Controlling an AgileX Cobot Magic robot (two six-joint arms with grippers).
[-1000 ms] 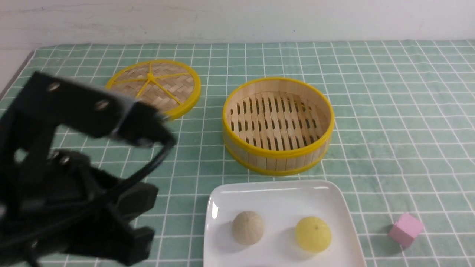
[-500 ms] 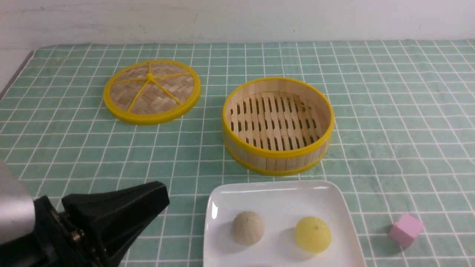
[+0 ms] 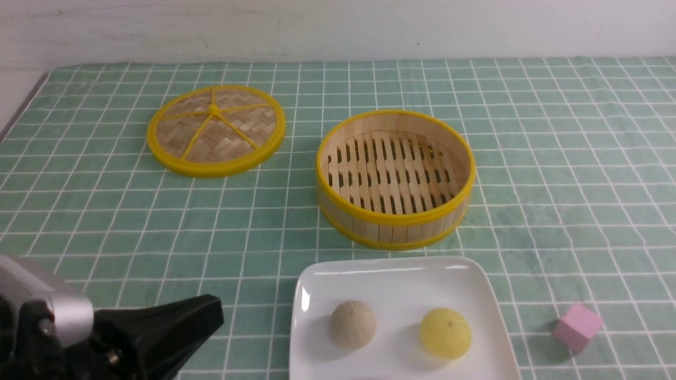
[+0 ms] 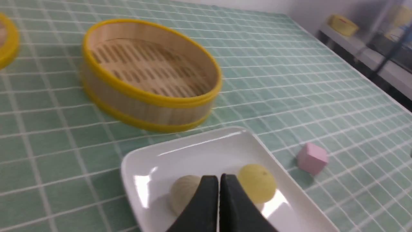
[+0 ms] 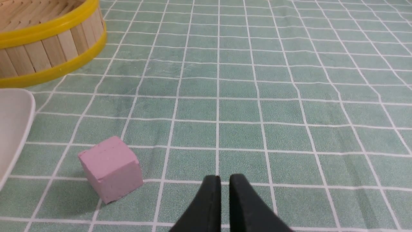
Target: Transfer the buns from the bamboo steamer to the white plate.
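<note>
The bamboo steamer (image 3: 396, 178) stands mid-table with nothing on its slatted floor (image 4: 151, 66). On the white plate (image 3: 391, 279) in front of it rest a beige bun (image 3: 353, 323) and a yellow bun (image 3: 445, 332); a third bun is not visible. My left gripper (image 3: 211, 311) is raised at the near left, left of the plate, fingers together and holding nothing (image 4: 219, 178). My right gripper (image 5: 224, 178) is shut and empty over bare cloth; the front view does not show it.
The flat woven lid (image 3: 215, 129) lies at the back left. A small pink cube (image 3: 577, 326) sits on the checked green cloth right of the plate, close to my right gripper (image 5: 111, 167). The table's right edge shows in the left wrist view.
My left arm has turned its gripper and stayed raised at the near left corner. Buns, plate and steamer have not moved.
</note>
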